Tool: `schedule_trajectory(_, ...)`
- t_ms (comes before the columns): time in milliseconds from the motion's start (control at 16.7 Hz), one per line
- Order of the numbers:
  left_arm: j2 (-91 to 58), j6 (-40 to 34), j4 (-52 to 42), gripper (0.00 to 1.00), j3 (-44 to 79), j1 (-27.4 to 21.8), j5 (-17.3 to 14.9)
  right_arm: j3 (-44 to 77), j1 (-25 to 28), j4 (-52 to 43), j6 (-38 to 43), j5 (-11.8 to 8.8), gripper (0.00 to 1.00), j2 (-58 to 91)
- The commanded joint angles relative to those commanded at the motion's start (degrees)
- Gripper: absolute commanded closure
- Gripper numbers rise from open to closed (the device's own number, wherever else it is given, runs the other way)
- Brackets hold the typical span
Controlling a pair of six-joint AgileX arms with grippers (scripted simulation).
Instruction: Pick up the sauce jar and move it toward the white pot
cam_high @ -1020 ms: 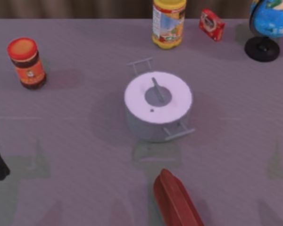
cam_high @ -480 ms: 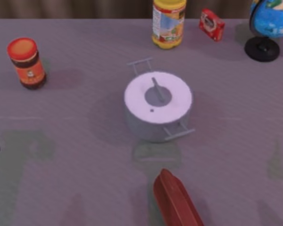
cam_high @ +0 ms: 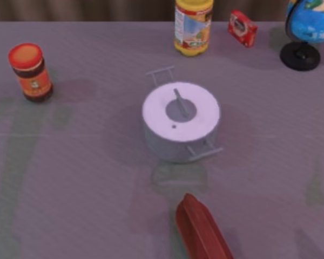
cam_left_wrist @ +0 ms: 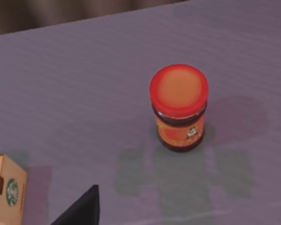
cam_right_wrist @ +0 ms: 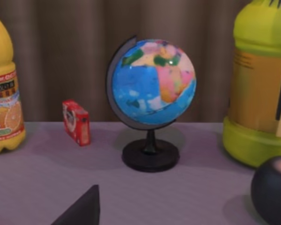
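Left pincer (cam_left_wrist: 79, 210) above upright sauce jar (cam_left_wrist: 179, 107)

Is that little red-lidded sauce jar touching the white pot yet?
Apart. The top view shows the sauce jar standing near the picture's left edge, with a wide stretch of bare table between it and the white pot in the middle.

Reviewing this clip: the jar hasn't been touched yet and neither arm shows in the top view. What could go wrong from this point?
1. The small dark brown-red sauce jar with a red-orange lid stands upright and narrow on the table; a slightly off-centre approach could tip it or push it away.
2. The round grey-white pot with a flat white lid has thin metal side handles sticking out toward the jar's likely path; a low carry could clip one.
3. The tan cardboard box, seen in the left wrist view, may crowd the left arm's descent.
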State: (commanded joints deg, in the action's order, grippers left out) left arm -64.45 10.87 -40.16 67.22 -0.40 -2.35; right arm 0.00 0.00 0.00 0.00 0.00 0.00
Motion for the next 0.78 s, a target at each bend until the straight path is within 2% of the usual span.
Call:
schedule_trajectory(480,-44.0,7.1,-27.0,0.0,48.1,-0.2,-0.9,0.0,0.0,0.0,0.0,0.0,0.0,0.0)
schedule_trajectory(780,-67.9,10.8,-41.1,0.0,73.6,-0.1,-1.0,0.0,0.0,0.0,0.0,0.0,0.0,0.0)
